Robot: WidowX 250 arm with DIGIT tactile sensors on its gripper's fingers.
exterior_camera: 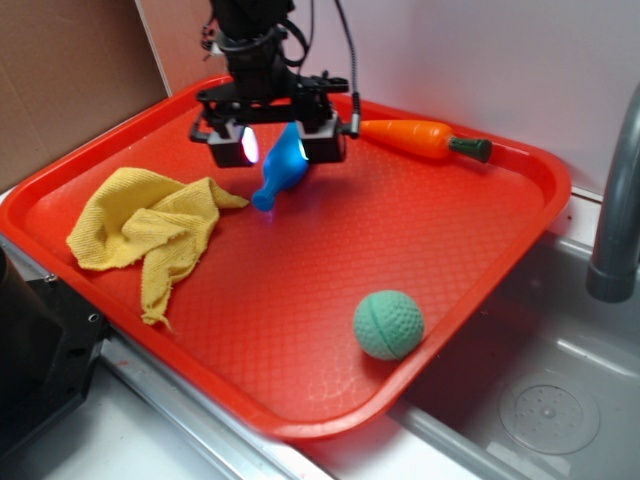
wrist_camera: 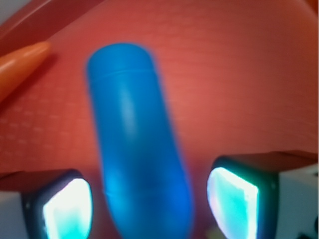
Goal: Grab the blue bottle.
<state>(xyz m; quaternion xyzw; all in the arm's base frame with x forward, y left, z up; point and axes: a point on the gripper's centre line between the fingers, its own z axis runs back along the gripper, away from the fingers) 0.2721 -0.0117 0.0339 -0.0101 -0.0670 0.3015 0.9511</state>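
The blue bottle (exterior_camera: 279,172) lies tilted on the red tray (exterior_camera: 300,290), its narrow neck pointing down to the front left. My gripper (exterior_camera: 283,148) hangs over the bottle's fat end, one finger on each side of it. In the wrist view the bottle (wrist_camera: 134,129) runs up between the two glowing pads (wrist_camera: 67,206), and red tray (wrist_camera: 239,89) shows in a gap on both sides of it. The gripper (wrist_camera: 149,204) is open and nothing is pinched.
An orange toy carrot (exterior_camera: 415,138) lies at the tray's back right; its tip (wrist_camera: 20,67) shows in the wrist view. A yellow cloth (exterior_camera: 150,230) is crumpled at the left, a green ball (exterior_camera: 388,324) at the front right. A grey faucet (exterior_camera: 620,200) and sink (exterior_camera: 550,400) stand right of the tray.
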